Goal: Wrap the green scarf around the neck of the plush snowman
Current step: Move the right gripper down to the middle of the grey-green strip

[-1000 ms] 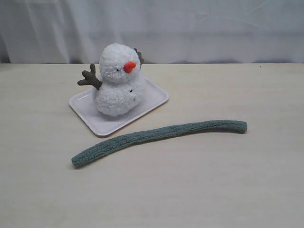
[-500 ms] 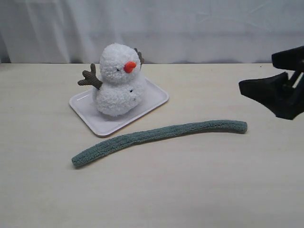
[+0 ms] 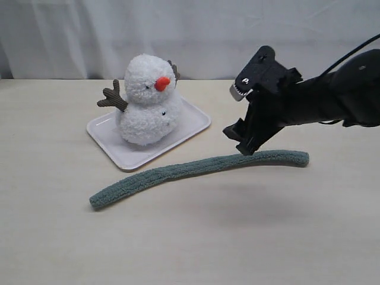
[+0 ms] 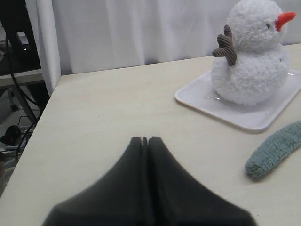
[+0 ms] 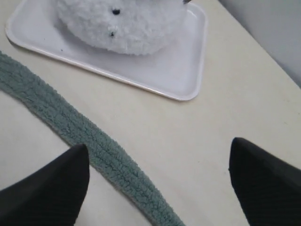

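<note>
Approaching the grasp is the step in hand.

Exterior view: the plush snowman (image 3: 148,101) sits upright on a white tray (image 3: 193,126) near the far edge of the worktop (image 3: 297,231), left of its middle. The snowman's neck (image 3: 149,105) is bare. The green scarf (image 3: 196,169) lies flat on the worktop between the tray and the near edge, running from the left side toward the right side, close to the tray's near corner but apart from it. The right gripper (image 3: 236,116) hangs well above the scarf's right-hand part, jaws spread, holding nothing.

Left wrist view: the left gripper (image 4: 145,141) shows its jaws pressed together with nothing between them. It is well apart from the tray (image 4: 244,120), the snowman (image 4: 249,61) and the scarf's rounded end (image 4: 273,148).

Right wrist view: the right gripper (image 5: 159,147) stands wide open. The scarf (image 5: 70,125) runs diagonally under it, close to one finger and off centre; the tray (image 5: 188,70) and snowman (image 5: 117,19) lie beyond.

Procedure, as judged:
1. Shift the open jaws until the strip is centred between them.
2. Turn the jaws square across the strip.
3. Descend to the worktop and close on the full thickness, not the pile alone.
4. Lift slowly, since the free length will drag toward the tray.
</note>
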Motion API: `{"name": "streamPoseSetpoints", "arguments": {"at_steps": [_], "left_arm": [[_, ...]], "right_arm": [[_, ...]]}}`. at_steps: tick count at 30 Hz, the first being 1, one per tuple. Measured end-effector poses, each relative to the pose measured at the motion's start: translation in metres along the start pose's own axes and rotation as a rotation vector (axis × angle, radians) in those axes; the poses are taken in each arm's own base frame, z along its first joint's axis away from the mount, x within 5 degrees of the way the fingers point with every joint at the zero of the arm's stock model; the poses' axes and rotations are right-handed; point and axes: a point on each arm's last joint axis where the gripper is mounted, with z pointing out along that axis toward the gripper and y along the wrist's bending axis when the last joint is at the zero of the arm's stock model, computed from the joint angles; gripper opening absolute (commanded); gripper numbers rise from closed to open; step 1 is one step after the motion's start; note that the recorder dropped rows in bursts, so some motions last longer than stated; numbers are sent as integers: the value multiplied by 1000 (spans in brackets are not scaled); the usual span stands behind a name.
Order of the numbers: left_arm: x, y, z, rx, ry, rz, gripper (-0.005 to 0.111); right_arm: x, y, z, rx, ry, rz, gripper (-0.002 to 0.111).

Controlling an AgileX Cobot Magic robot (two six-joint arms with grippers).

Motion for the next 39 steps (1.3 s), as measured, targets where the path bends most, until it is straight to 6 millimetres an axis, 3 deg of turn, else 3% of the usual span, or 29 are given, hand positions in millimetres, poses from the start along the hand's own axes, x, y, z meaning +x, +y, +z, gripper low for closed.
{"name": "streamPoseSetpoints", "arguments": {"at_steps": [5,11,16,21,24,30,33,36,39], "left_arm": [[0,0,0,0,0,0,0],[0,0,0,0,0,0,0],[0,0,0,0,0,0,0],[0,0,0,0,0,0,0],[0,0,0,0,0,0,0],[0,0,0,0,0,0,0],[0,0,0,0,0,0,0],[0,0,0,0,0,0,0],[0,0,0,0,0,0,0]], "right_arm": [[7,-13,29,100,59,5,76],[0,-37,41,309,-6,69,76],[2,-61,35,602,-31,101,76],[14,-98,15,821,142,259,76],[24,-111,12,787,229,327,76],[26,-109,17,714,218,356,76],[25,-109,26,675,196,359,68],[21,-103,41,534,105,346,59],[16,-85,54,337,10,254,57]]}}
